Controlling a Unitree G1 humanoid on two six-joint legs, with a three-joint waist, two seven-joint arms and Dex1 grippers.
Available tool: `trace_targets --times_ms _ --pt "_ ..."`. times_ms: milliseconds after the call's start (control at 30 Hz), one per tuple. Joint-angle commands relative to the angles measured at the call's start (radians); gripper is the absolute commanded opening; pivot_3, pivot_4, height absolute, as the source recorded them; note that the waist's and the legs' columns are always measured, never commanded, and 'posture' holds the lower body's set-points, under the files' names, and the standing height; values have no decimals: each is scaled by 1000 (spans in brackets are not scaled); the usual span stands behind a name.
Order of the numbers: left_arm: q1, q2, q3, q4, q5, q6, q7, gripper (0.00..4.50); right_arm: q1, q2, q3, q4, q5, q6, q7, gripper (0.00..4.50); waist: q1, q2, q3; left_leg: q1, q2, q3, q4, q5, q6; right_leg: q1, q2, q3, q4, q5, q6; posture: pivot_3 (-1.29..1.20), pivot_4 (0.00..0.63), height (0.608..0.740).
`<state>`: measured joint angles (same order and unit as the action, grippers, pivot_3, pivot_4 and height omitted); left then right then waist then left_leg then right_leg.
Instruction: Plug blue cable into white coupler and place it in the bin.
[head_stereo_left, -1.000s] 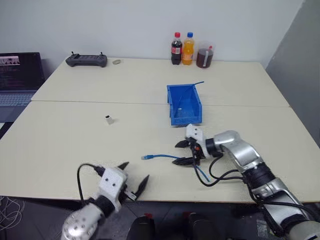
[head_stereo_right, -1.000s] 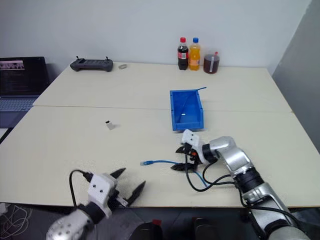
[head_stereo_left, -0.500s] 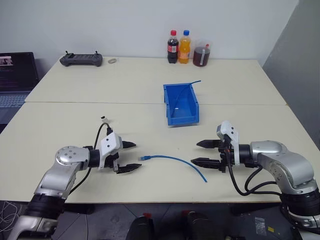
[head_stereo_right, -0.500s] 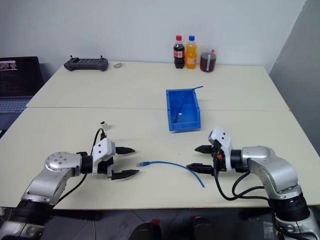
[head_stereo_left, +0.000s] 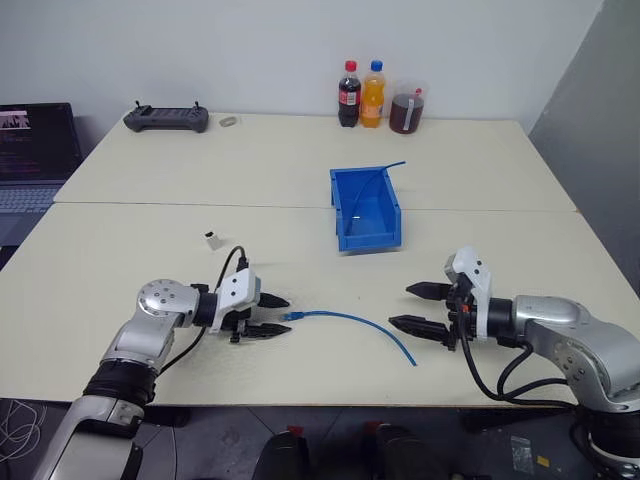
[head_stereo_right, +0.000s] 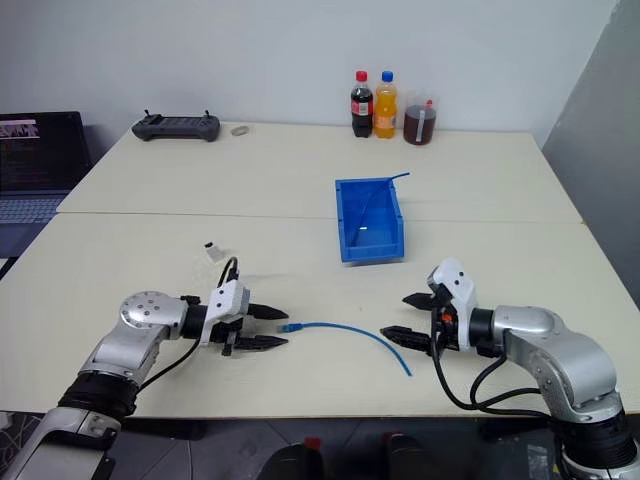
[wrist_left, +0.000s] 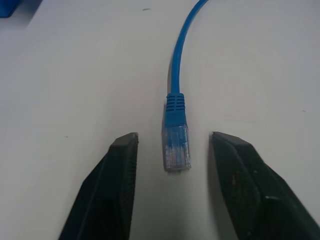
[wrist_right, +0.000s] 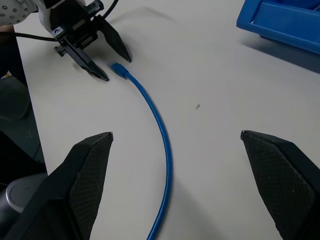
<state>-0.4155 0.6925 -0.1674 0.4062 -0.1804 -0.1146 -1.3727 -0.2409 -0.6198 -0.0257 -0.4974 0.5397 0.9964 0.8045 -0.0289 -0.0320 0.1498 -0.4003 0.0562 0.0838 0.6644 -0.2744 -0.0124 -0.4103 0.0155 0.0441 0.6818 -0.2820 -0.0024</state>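
Note:
The blue cable (head_stereo_left: 345, 322) lies in a curve on the near table, its clear plug (wrist_left: 176, 146) at the left end. My left gripper (head_stereo_left: 283, 315) lies low over the table, open, with one finger (wrist_left: 117, 172) on each side of the plug and a gap on both sides. My right gripper (head_stereo_left: 401, 306) is open, just right of the cable's other end and apart from it. The white coupler (head_stereo_left: 213, 239) stands alone on the table, behind the left gripper. The bin (head_stereo_left: 371, 239) sits mid-table; another thin blue cable sticks out of its back corner.
Two bottles (head_stereo_left: 361, 95) and a jar of dark liquid (head_stereo_left: 406, 112) stand at the back edge. A black controller (head_stereo_left: 166, 119) lies at the back left, and a laptop (head_stereo_left: 35, 150) sits on a side table to the left. A seam (head_stereo_left: 200, 206) joins the two tables.
My left arm moved in from the near table edge to the cable's plug, and its fingers narrowed around it. My right gripper drew back to the right, off the cable.

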Motion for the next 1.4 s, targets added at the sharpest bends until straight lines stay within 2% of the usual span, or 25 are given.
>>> trace_targets --times_ms 33,200,300,333,400,467,533,633,867,967,1067,1400 --pt "35 15 -12 -21 10 21 -21 1279 -8 -16 -33 -18 34 -7 -8 4360 0 0 0 0 0 0 0 0 0 0 0 0 0 0 0 0 150 740" --pt "71 35 -3 -64 -2 58 -27 266 -27 -19 -14 4 33 -23 -11 4360 -3 0 0 0 0 0 0 0 0 0 0 0 0 0 0 0 150 740" --pt "100 44 12 -105 -13 98 -9 243 -35 -18 -8 11 34 -28 -12 4360 -4 0 0 1 1 0 0 0 0 0 0 0 0 0 0 0 150 740" --pt "110 36 25 -138 -30 156 21 243 -39 -16 -7 20 27 -37 -16 4360 -4 0 0 1 1 0 0 0 0 0 0 0 0 0 0 0 150 740" --pt "126 -19 73 -276 -129 399 149 243 -60 18 -26 28 28 -27 -66 4360 -4 0 0 0 1 0 0 0 0 0 0 0 0 0 0 0 150 740" --pt "117 -147 146 -452 -297 671 365 243 -73 87 -68 17 82 11 -123 4360 -1 0 0 0 1 0 0 0 0 0 0 0 0 -1 1 0 150 740" --pt "111 -231 192 -570 -393 822 488 243 -71 129 -95 5 131 47 -150 4360 6 -2 0 -2 1 -2 3 0 0 0 0 -2 1 -2 5 0 150 740" --pt "100 -301 227 -660 -473 935 596 243 -67 143 -97 -4 174 79 -164 4360 4 -2 0 -3 0 -4 4 0 0 1 -1 -1 0 1 3 0 150 740" --pt "91 -373 258 -691 -579 1037 691 243 -76 176 -109 75 265 145 -174 4360 -4 -1 0 1 0 -3 2 0 0 3 1 0 0 2 3 0 150 740" --pt "86 -372 282 -729 -700 1118 680 243 -126 165 -120 159 306 165 -136 4360 -3 -1 0 1 0 -3 2 0 -1 3 1 0 0 2 3 0 150 740" --pt "93 -364 299 -742 -789 1184 684 243 -187 178 -144 188 428 239 -106 4360 -3 -1 0 1 -1 -3 2 0 -1 3 0 0 0 2 3 0 150 740" --pt "112 -360 291 -777 -896 1227 743 243 -260 205 -162 236 635 368 -128 4360 -2 -1 0 0 -2 -4 1 0 -1 3 -1 0 0 2 3 0 150 740"
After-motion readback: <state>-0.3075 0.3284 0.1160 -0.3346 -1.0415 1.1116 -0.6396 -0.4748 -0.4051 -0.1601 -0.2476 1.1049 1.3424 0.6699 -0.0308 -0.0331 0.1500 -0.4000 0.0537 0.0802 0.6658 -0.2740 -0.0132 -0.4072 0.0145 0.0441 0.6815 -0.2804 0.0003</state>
